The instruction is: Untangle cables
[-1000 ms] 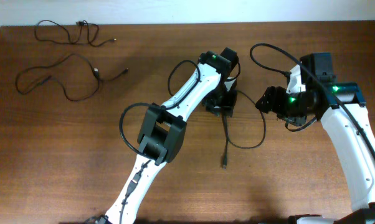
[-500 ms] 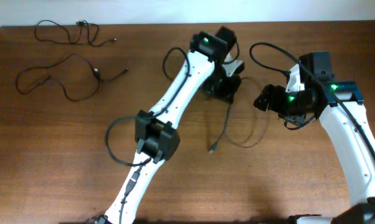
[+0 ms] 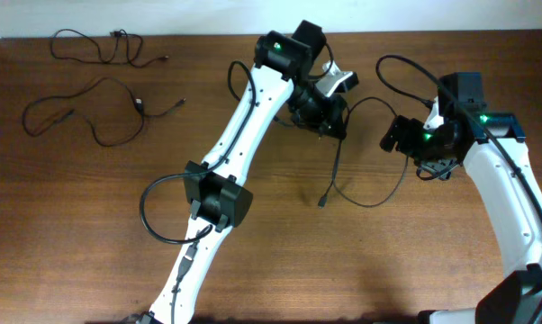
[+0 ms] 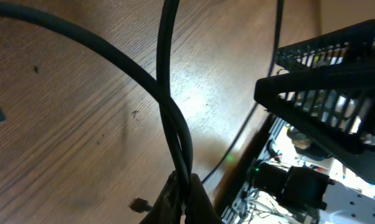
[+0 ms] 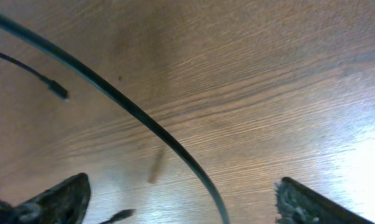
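Three thin black cables show in the overhead view. Two lie loose at the far left: one [image 3: 100, 47] near the back edge, one [image 3: 91, 112] below it. My left gripper [image 3: 323, 119] is shut on the third cable [image 3: 336, 171] and holds it above the table; the strands run up from the closed jaws [image 4: 186, 202] in the left wrist view. The cable hangs down to a plug [image 3: 323, 200] and loops right toward my right gripper [image 3: 404, 137]. My right gripper [image 5: 181, 211] is open, with the cable [image 5: 131, 109] passing between its fingers, apart from both.
The brown wooden table [image 3: 91, 234] fills the view. A pale wall strip [image 3: 163, 16] runs along the back edge. Thicker black arm cables loop along each arm. The two arms are close together at the back middle.
My left gripper has moved back and right, lifting the cable; its plug end has swung right. My right gripper has shifted slightly right.
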`<state>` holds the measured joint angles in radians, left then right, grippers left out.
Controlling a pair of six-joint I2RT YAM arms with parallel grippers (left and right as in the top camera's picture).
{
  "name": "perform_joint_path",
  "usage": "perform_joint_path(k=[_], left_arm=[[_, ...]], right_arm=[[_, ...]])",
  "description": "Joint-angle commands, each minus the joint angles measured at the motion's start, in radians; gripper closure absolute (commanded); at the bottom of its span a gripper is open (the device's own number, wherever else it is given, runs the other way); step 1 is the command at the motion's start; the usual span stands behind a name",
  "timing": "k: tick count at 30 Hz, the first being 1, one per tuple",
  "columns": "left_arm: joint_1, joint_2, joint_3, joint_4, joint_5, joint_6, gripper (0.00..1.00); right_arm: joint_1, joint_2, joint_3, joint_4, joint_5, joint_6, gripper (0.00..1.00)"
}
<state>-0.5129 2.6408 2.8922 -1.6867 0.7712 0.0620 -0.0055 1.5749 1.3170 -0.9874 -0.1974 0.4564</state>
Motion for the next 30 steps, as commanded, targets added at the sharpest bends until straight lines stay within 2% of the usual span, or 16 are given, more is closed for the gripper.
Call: perform_joint_path(k=[1,3,4,5,7,8,9,10,12,15,18,20,23,25,27,30], left_arm=[[0.003,-0.035,0.017,-0.002,0.103,0.022,1.00],[0.006,-0.035,0.017,-0.002,0.140,0.023,1.00],[0.008,-0.036,0.017,-0.002,0.153,0.022,1.00],[0.012,-0.037,0.017,-0.002,0.166,0.023,1.00],[0.032,-0.042,0.017,-0.002,0.172,0.022,1.00],[0.042,-0.042,0.017,-0.002,0.172,0.022,1.00],[0.056,-0.042,0.017,-0.002,0.153,0.022,0.99],[0.064,-0.042,0.017,-0.002,0.113,0.022,0.94],[0.076,-0.042,0.017,-0.002,-0.029,0.013,0.85],[0.077,-0.042,0.017,-0.002,-0.374,-0.126,0.84],[0.077,-0.042,0.017,0.002,-0.462,-0.153,0.83],[0.077,-0.042,0.016,0.002,-0.426,-0.170,0.82],[0.075,-0.042,0.016,0.002,-0.256,-0.154,0.73],[0.075,-0.042,0.016,-0.002,-0.095,-0.082,0.71],[0.075,-0.042,0.016,-0.002,0.071,-0.016,0.70],[0.074,-0.042,0.017,-0.002,0.220,0.023,0.65]], right_arm=[[-0.002,0.022,0.003,-0.011,0.034,-0.080,0.03],[-0.002,0.053,0.000,-0.021,0.035,-0.083,0.03],[-0.002,0.072,0.000,-0.021,0.037,-0.082,0.13],[-0.002,0.087,0.000,-0.019,0.040,-0.082,0.33],[-0.002,0.115,0.000,-0.011,0.041,-0.081,0.83],[-0.003,0.116,0.000,-0.011,0.040,-0.073,0.96],[-0.003,0.106,0.002,-0.011,0.021,-0.074,0.96],[-0.003,0.095,0.006,-0.011,0.000,-0.074,0.96],[-0.003,0.057,0.022,-0.011,-0.065,-0.074,0.96],[-0.003,-0.042,0.056,-0.021,-0.098,-0.074,0.96],[-0.003,-0.108,0.057,-0.027,-0.102,-0.059,0.96],[-0.001,-0.130,0.057,-0.021,-0.168,-0.051,0.96],[-0.002,-0.136,0.057,0.074,-0.340,0.056,0.96],[-0.002,-0.135,0.057,0.166,-0.456,0.088,0.96],[-0.002,-0.135,0.057,0.179,-0.480,0.150,0.96],[-0.002,-0.135,0.057,0.185,-0.508,0.233,0.96]])
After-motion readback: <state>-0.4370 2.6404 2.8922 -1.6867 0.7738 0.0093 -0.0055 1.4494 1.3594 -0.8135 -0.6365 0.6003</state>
